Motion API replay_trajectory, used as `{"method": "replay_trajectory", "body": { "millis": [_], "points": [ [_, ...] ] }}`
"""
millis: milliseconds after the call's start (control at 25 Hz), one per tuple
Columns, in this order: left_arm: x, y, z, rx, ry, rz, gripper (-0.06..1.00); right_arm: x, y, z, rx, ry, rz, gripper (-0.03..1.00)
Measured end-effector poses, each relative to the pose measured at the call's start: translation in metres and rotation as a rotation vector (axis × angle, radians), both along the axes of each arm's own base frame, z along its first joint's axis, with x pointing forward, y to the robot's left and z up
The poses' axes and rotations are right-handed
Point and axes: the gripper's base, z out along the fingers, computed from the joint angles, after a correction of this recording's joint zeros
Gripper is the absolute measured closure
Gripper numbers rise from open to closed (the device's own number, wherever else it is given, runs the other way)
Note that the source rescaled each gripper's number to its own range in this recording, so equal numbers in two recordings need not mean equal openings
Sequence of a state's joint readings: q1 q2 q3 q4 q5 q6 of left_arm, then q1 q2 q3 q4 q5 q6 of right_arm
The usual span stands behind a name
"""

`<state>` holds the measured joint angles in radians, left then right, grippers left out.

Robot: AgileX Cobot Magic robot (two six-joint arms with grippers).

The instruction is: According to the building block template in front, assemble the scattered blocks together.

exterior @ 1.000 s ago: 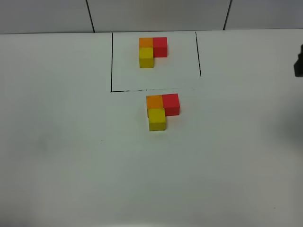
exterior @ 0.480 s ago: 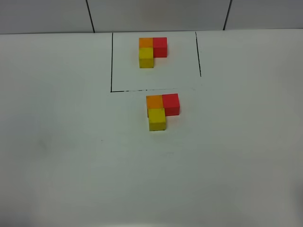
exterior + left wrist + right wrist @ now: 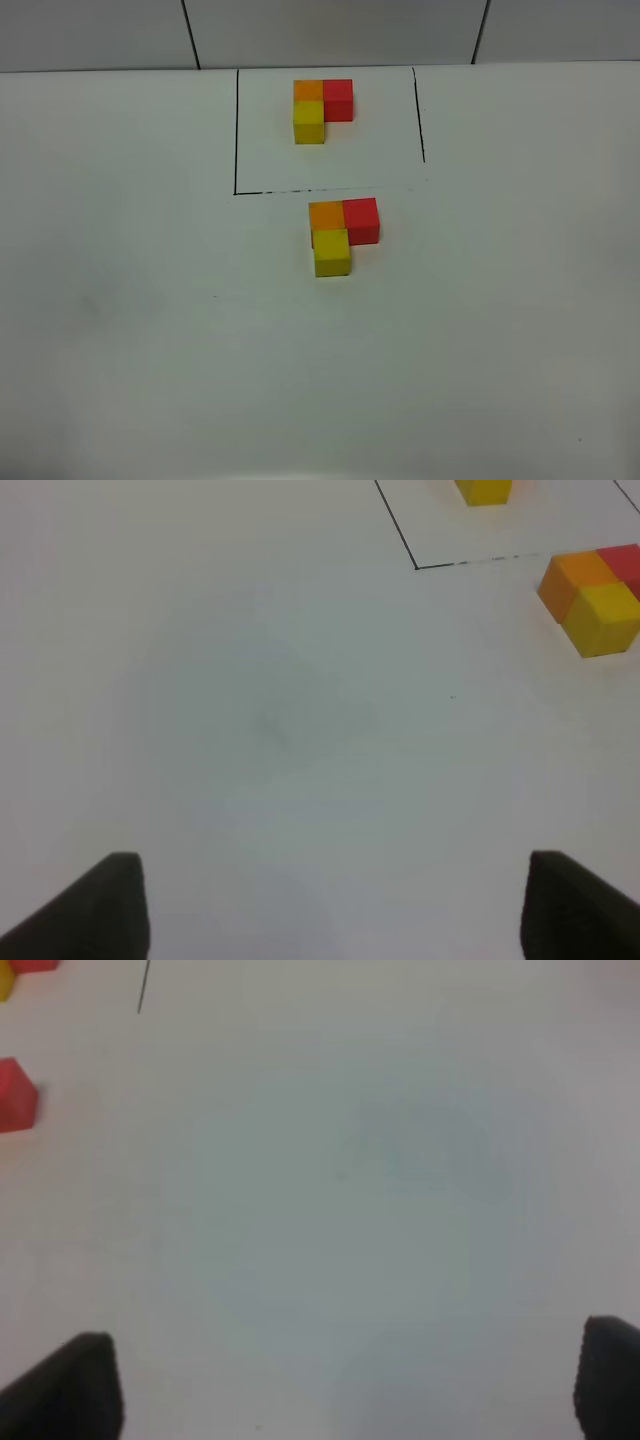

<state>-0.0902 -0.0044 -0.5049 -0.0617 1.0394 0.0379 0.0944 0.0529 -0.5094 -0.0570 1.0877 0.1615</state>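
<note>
A plain white tabletop point(image 3: 150, 330) fills nearly all of the exterior high view, matte and bare but for a few tiny dark specks. Along the top edge of the frame runs a pale wall point(image 3: 330, 30) of panels split by thin dark seams. Thin black lines point(image 3: 236, 130) drawn on the surface mark a frame in the upper middle, with sides left and right and a fainter, broken line along its lower edge.

Inside that frame, toward its top, sits the building block template point(image 3: 321, 106): an L of three small joined cubes, orange at the corner, red to its right, yellow below it.

Just below the frame's lower line, near the picture's centre, lie the scattered blocks, now touching in the same L. The orange cube point(image 3: 326, 215) is the corner, the red cube point(image 3: 361, 219) is against its right side, and the yellow cube point(image 3: 332, 252) is against its lower side. All three are plain and matte, equal in size, and look slightly larger than the template's

Neither arm shows in the exterior high view. In the left wrist view the left pincer point(image 3: 335, 905) stands open, its dark fingertips wide apart over bare tabletop, well apart from the blocks. The right pincer point(image 3: 350, 1380) is likewise open and empty over bare surface
</note>
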Motion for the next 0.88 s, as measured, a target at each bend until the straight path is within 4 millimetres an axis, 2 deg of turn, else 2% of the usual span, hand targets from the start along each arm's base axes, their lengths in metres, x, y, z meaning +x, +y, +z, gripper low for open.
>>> {"method": "replay_trajectory", "body": {
  "millis": [360,880],
  "points": [
    [0.0000,0.0000,0.0000,0.000,0.000,0.000,0.24,0.0018,0.0030,-0.0012,-0.077,-0.018,0.110,0.17],
    [0.0000,0.0000,0.0000,0.000,0.000,0.000,0.24,0.0017,0.0039,-0.0012,-0.069,-0.018,0.106,0.21]
  ]
}}
